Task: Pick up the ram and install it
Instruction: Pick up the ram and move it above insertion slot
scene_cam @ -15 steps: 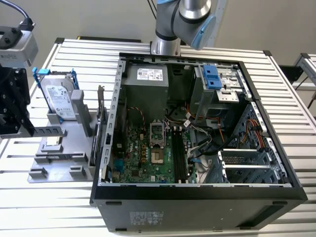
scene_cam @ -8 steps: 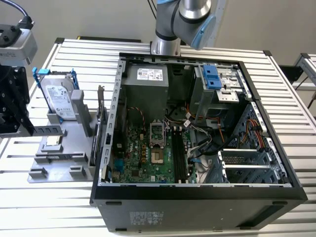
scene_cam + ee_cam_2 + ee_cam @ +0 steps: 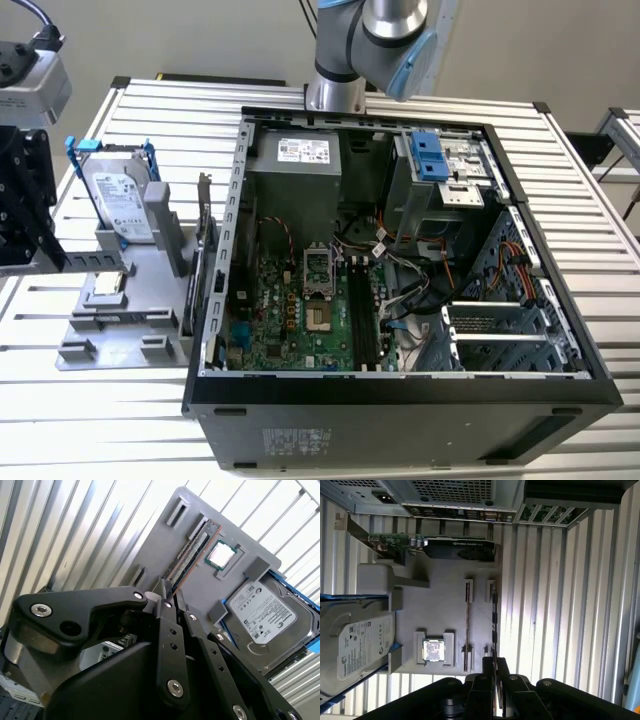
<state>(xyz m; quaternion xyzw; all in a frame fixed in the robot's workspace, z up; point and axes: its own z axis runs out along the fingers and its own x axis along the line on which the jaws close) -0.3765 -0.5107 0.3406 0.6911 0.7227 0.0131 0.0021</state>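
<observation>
ram [image 3: 192,555]: not in the PC. It's held in the pincer, lifted above the gray holder [image 3: 150,545], with its memory chips showing on one face and a brownish top edge.

pincer [image 3: 171,591]: narrow, fingers drawn together and gripping the ram by its near end. In the second wrist view the tips line up with the near end of the ram. In the first wrist view [image 3: 495,661] it points at the same end of the holder.

processor chip [image 3: 220,556]: small silver square in its own pocket, just beside the ram.

hard drive [image 3: 265,612]: silver, in a blue bracket, on the far side of the chip from the ram. In the exterior view [image 3: 120,200] it leans up at the holder's back end.

graphics card [image 3: 457,545]: stands on edge at the holder's end, nearest the case.

PC case [image 3: 400,400]: side panel off, lying open to the exterior view's right of the holder.

motherboard [image 3: 280,310]: green, flat in the case, with long black memory slots [image 3: 365,325] next to the processor socket.

surface [image 3: 120,420]: slatted aluminium carrying both the holder and the case.

robot arm [image 3: 380,40]: base sits behind the case.
</observation>
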